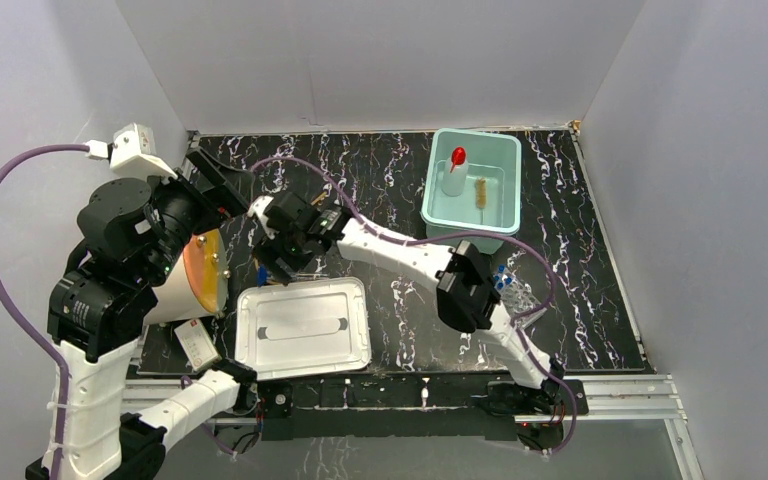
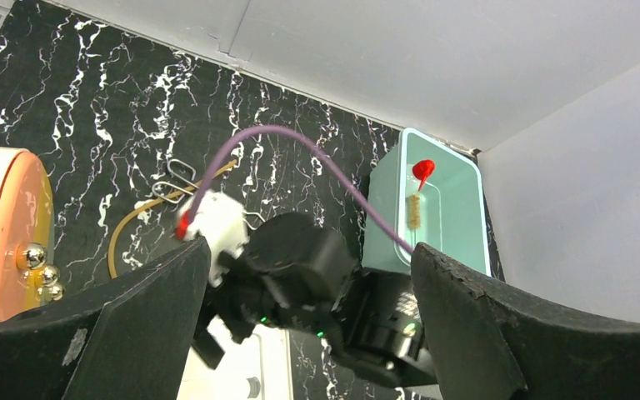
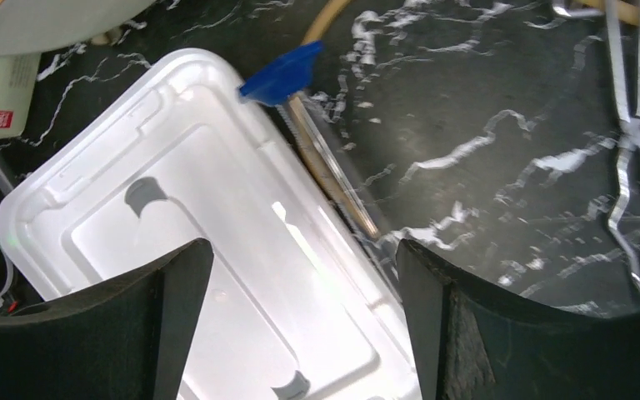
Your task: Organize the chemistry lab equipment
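Black marble-patterned tabletop (image 1: pixel 390 165) with white veins fills a booth of plain white walls. The left arm (image 1: pixel 110 290) rears up tall and folds forward at the elbow, its wrist aimed toward the table's middle. The left gripper (image 2: pixel 310 250) hangs in the air with its fingers spread wide and nothing between them. The right arm (image 1: pixel 400 250) stretches low from its base across to the left. The right gripper (image 3: pixel 302 250) points down over the edge of a flat white plastic lid (image 1: pixel 303 328), its fingers likewise parted and empty.

A mint-green rectangular bin (image 1: pixel 465 228) stands toward the far right. Inside it the small white squeeze bottle with red cap (image 1: pixel 455 172) stands upright beside a short tan brush-like piece (image 1: pixel 480 192). A large cream cylinder with an orange face (image 1: pixel 203 272) lies on its side under the left arm, with a small white card with a red mark (image 1: pixel 198 346) near it.

Amber rubber tubing (image 2: pixel 121 237) curves on the table beside a thin bent-wire metal tool (image 3: pixel 633 150). One blue-capped clear tube (image 3: pixel 282 73) lies flat on the table along the lid's rim, just ahead of the right fingertips. A clear tube rack (image 1: pixel 516 292) with more blue caps sits by the right arm's elbow, partly hidden.
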Robot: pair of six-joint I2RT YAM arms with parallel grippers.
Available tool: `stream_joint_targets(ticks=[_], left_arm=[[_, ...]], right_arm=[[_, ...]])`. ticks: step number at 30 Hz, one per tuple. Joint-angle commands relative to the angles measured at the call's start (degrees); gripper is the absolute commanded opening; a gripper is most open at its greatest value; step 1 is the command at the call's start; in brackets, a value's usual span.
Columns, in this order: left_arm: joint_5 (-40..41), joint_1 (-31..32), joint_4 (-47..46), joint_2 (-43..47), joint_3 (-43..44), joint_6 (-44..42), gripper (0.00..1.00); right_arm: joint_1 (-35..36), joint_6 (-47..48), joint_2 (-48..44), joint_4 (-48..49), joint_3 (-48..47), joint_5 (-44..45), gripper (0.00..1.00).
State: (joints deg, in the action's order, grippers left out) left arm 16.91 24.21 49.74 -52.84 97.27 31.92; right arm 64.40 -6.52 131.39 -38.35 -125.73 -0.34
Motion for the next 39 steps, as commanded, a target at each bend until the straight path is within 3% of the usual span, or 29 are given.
stream_joint_targets(ticks=[1, 8, 14, 26, 31, 39], left_arm=[[0.1, 0.1, -0.4, -0.6, 2.0, -0.7, 0.9], [-0.3, 0.1, 0.0, -0.8, 1.7, -0.5, 0.9], [-0.6, 0.1, -0.1, -0.8, 1.2, -0.3, 0.9], [-0.7, 0.1, -0.3, -0.7, 0.1, -0.3, 0.9], [-0.9, 0.1, -0.3, -0.7, -0.1, -0.2, 0.9], [-1.2, 0.1, 0.3, -0.6, -0.4, -0.1, 0.9]], right_arm=[[2.6, 3.6, 5.5, -3.6, -8.2, -4.2, 0.87], [2.7, 0.6, 13.2, -5.3, -17.8, -0.4, 0.73], [2.6, -1.2, 15.3, -5.6, -20.8, 5.9, 0.6], [2.6, 1.9, 16.6, -6.0, -19.4, 1.7, 0.76], [2.2, 2.9, 19.9, -8.0, -23.1, 3.2, 0.72], [0.2, 4.0, 19.9, -3.6, -24.1, 6.9, 0.58]])
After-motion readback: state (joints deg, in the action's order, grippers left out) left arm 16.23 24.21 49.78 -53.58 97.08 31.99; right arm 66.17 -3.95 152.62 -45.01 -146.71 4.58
